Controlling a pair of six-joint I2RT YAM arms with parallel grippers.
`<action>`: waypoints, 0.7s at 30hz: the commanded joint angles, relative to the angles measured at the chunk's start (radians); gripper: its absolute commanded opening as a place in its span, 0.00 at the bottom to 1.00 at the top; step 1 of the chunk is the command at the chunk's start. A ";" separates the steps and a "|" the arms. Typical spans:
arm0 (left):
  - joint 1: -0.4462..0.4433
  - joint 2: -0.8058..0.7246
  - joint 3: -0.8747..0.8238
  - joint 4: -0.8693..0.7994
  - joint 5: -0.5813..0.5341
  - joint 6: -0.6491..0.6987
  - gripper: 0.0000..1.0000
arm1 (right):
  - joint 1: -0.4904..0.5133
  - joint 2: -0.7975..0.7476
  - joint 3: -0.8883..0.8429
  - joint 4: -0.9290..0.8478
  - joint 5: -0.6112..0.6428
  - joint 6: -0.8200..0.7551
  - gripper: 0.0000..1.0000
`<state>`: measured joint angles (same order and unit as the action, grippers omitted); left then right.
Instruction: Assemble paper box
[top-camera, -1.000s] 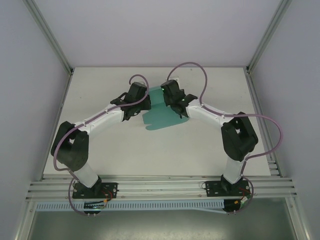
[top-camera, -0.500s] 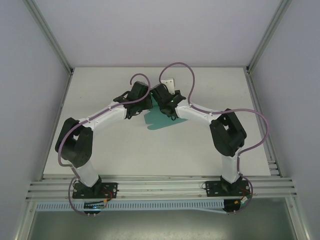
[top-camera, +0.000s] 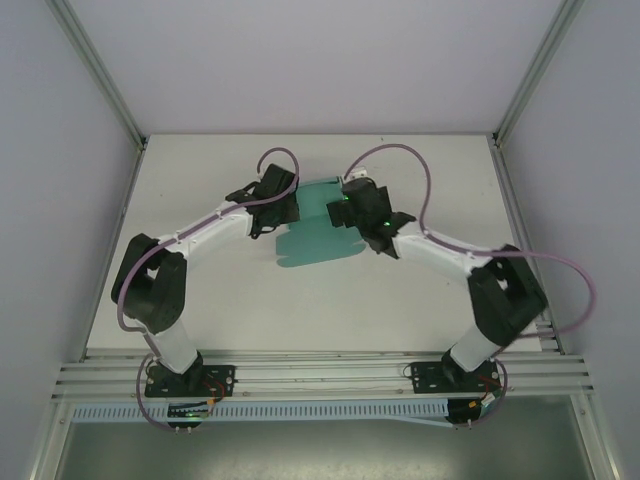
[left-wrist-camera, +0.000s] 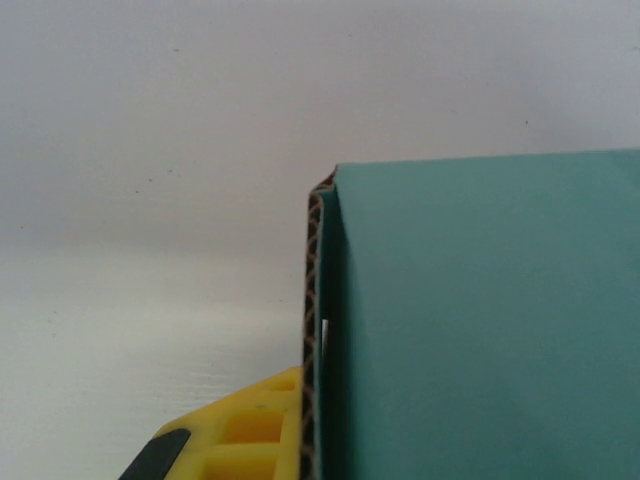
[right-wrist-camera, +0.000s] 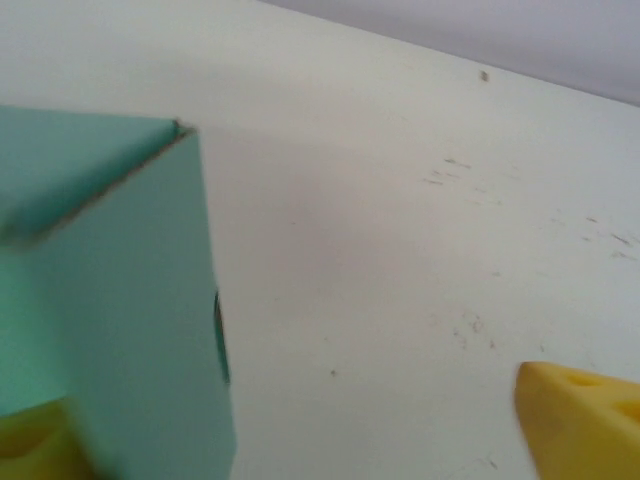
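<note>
White table (top-camera: 250, 310), paper box (top-camera: 315, 245) half-folded mid-table between the arms.
Shut tight, the left gripper (top-camera: 285, 210) pinches its raised corrugated edge; the right gripper (right-wrist-camera: 300, 440) gapes wide beside a standing panel. Unsupported, that panel may spring flat, or the sheet may twist about the single pinch.

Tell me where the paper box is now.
In the top view, the paper box sits mid-table toward the far side, between the left gripper and right gripper.
</note>
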<state>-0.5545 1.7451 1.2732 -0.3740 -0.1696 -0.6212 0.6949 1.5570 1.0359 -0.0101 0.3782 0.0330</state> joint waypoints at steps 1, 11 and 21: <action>0.011 -0.003 0.017 -0.001 -0.016 0.027 0.00 | -0.007 -0.136 -0.064 0.103 -0.177 -0.005 0.99; 0.009 -0.008 0.016 0.021 0.009 0.066 0.00 | -0.120 -0.399 -0.217 0.130 -0.214 0.095 0.99; 0.010 -0.009 0.011 0.042 0.039 0.083 0.00 | -0.286 -0.225 -0.141 0.022 -0.629 0.087 0.76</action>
<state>-0.5488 1.7451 1.2732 -0.3588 -0.1543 -0.5602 0.4156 1.2552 0.8486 0.0547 -0.1070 0.1413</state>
